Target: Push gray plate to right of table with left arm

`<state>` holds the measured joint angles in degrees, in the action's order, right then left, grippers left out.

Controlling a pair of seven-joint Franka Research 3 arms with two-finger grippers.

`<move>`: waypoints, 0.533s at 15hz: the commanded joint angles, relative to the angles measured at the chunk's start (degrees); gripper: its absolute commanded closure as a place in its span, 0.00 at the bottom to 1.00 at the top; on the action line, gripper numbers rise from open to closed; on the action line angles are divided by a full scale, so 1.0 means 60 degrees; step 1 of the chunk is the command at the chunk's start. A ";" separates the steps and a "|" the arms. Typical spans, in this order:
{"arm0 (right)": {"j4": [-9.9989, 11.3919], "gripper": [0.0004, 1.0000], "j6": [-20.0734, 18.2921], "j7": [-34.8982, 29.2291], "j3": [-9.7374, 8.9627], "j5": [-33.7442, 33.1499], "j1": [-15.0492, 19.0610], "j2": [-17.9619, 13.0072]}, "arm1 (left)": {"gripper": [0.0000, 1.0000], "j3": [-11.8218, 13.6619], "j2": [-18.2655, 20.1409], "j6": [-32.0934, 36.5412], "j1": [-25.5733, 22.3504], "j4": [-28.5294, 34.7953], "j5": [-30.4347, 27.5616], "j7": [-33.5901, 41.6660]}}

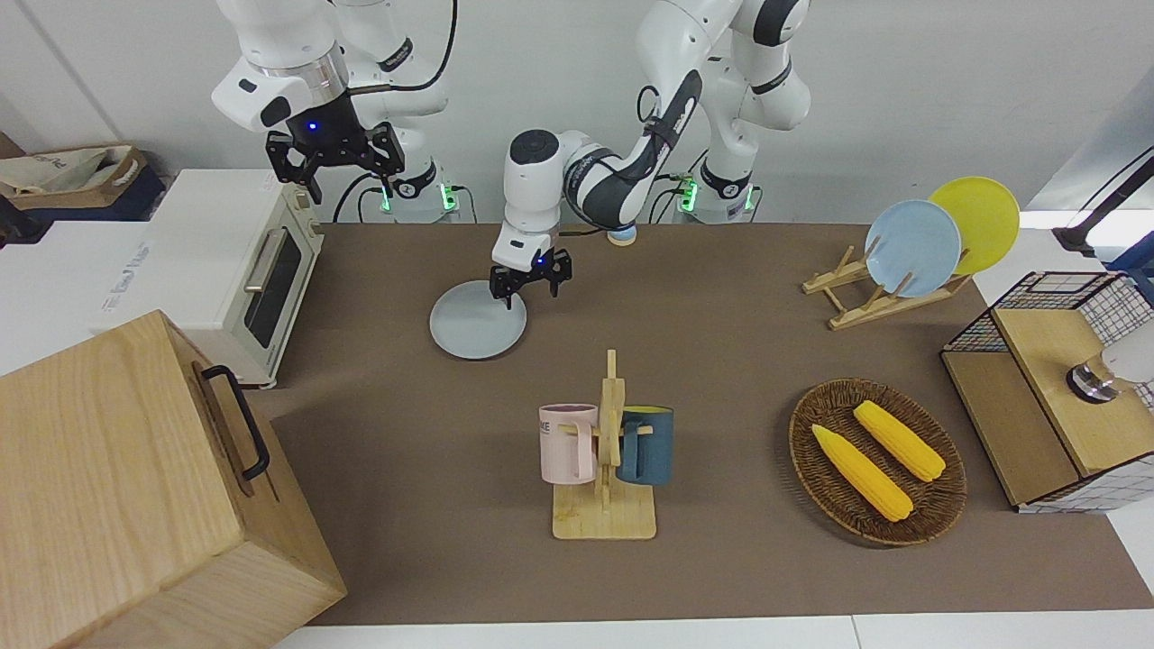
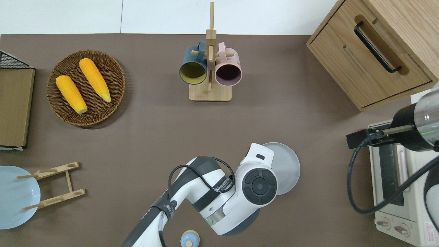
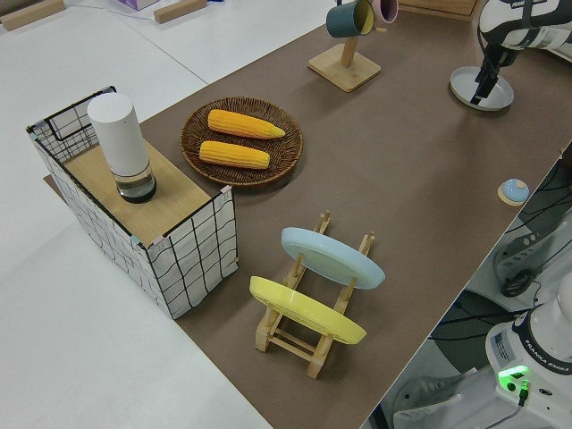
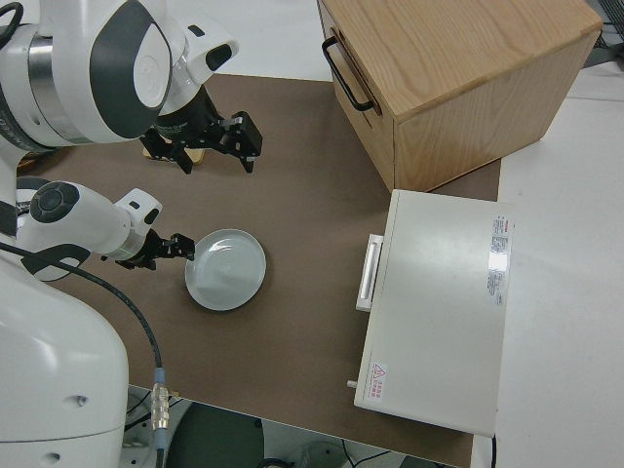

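Observation:
The gray plate (image 1: 469, 326) (image 2: 287, 164) (image 4: 226, 270) lies flat on the brown table (image 1: 406, 433), nearer to the robots than the mug rack and toward the right arm's end. The left arm (image 1: 622, 171) reaches low across the table. Its left gripper (image 1: 530, 287) (image 4: 168, 251) is open at the plate's rim, on the edge facing the left arm's end, with its fingers a little above the rim. In the overhead view the wrist hides the gripper and part of the plate. The right gripper (image 1: 335, 162) is parked and open.
A two-mug rack (image 1: 604, 451) stands mid-table. A toaster oven (image 1: 243, 270) and a wooden cabinet (image 1: 135, 487) occupy the right arm's end. A wicker basket (image 1: 816, 451) of corn, a plate rack (image 1: 856, 302) and a wire box (image 1: 1046, 397) fill the left arm's end.

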<state>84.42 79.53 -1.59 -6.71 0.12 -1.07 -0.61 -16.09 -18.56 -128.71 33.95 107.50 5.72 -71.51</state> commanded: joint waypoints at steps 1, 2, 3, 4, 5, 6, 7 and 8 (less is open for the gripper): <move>-0.0037 0.02 -0.0129 -0.0013 -0.0142 0.0098 0.0193 -0.0060 | 0.02 0.0016 0.1289 0.1556 -0.0850 -0.0001 -0.0072 0.1208; -0.0037 0.02 -0.0115 -0.0013 -0.0142 0.0098 0.0193 -0.0060 | 0.02 0.0030 0.1553 0.1850 -0.1056 -0.0103 -0.0161 0.1458; -0.0037 0.02 -0.0129 -0.0013 -0.0127 0.0098 0.0193 -0.0060 | 0.01 0.0045 0.1730 0.2259 -0.1217 -0.0292 -0.0162 0.1837; -0.0037 0.02 -0.0115 0.0002 -0.0142 0.0098 0.0193 -0.0060 | 0.01 0.0060 0.1877 0.2843 -0.1422 -0.0555 -0.0162 0.2319; -0.0037 0.02 -0.0129 0.0002 -0.0127 0.0098 0.0193 -0.0060 | 0.01 0.0074 0.1907 0.3371 -0.1685 -0.0950 -0.0220 0.2672; -0.0037 0.02 -0.0115 -0.0013 -0.0142 0.0098 0.0193 -0.0060 | 0.01 0.0045 0.1893 0.3956 -0.2036 -0.1476 -0.0322 0.2922; -0.0037 0.02 -0.0115 0.0002 -0.0142 0.0098 0.0193 -0.0060 | 0.01 0.0031 0.1864 0.4557 -0.2286 -0.1930 -0.0352 0.3215; -0.0037 0.02 -0.0115 0.0002 -0.0142 0.0098 0.0193 -0.0060 | 0.00 0.0045 0.1864 0.4983 -0.2491 -0.2240 -0.0352 0.3667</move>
<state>84.42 79.53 -1.59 -6.71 0.12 -1.07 -0.61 -15.46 -6.67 -107.27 22.85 100.88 4.92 -55.86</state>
